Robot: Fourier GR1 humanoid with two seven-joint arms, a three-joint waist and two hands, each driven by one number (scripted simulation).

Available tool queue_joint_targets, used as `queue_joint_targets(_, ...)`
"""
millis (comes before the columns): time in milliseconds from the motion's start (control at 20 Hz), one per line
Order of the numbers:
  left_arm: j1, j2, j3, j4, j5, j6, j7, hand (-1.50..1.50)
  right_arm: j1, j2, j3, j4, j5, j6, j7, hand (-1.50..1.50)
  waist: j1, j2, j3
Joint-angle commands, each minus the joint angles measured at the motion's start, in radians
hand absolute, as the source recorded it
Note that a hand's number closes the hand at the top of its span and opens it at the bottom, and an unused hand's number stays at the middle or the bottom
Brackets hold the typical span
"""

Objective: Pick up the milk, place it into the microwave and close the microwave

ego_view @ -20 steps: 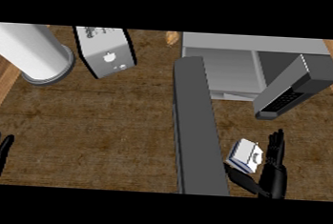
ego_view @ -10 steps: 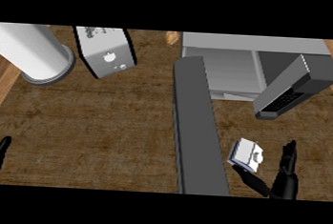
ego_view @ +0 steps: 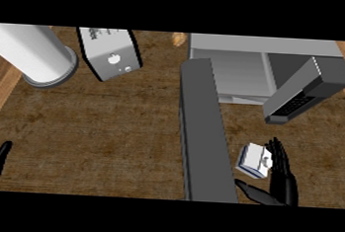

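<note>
Brown counter [ego_view: 116,135] is spread beneath the right hand [ego_view: 283,179], whose fingers [ego_view: 279,154] are held straight and unclosed, with the milk [ego_view: 256,161] lying just to their left — a small carton judged light but crushable and slick, best taken across its flat sides.

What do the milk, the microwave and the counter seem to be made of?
Milk: likely a paperboard carton, judging by its boxy folded shape and matte white faces with blue print.
Microwave: probably painted metal; it has flat grey panels with a dull, even finish.
Counter: looks like wood, brown with a streaky grain and no gloss.
</note>
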Motion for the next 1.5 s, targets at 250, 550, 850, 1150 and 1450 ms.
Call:
queue_joint_targets(250, -0.009, -0.006, -0.005, 0.031, 0.009, 0.000, -0.002, -1.50, -0.074, 0.080, -0.070, 0.032, 0.063, -0.287, -0.159, 1.50, -0.006, 0.000, -0.001)
queue_joint_targets(550, 0.045, -0.006, -0.036, 0.053, -0.028, -0.008, -0.096, -1.50, -0.085, 0.093, 0.010, -0.101, 0.008, -0.277, -0.066, 1.50, -0.002, -0.002, -0.001)
queue_joint_targets(850, 0.017, -0.002, 0.009, 0.041, 0.011, -0.029, -0.040, -1.50, -0.090, -0.059, 0.025, -0.133, 0.022, -0.006, -0.025, 1.50, -0.004, -0.001, -0.001)
queue_joint_targets(1150, 0.007, 0.013, 0.009, 0.021, 0.041, -0.032, -0.005, -1.50, -0.178, -0.177, 0.022, -0.075, -0.028, 0.254, 0.007, 1.50, 0.001, 0.000, -0.001)
queue_joint_targets(1450, 0.017, 0.044, 0.086, -0.041, 0.156, -0.033, 0.083, -1.50, -0.121, -0.188, 0.036, -0.344, -0.031, 0.208, 0.172, 1.50, -0.005, -0.003, -0.002)
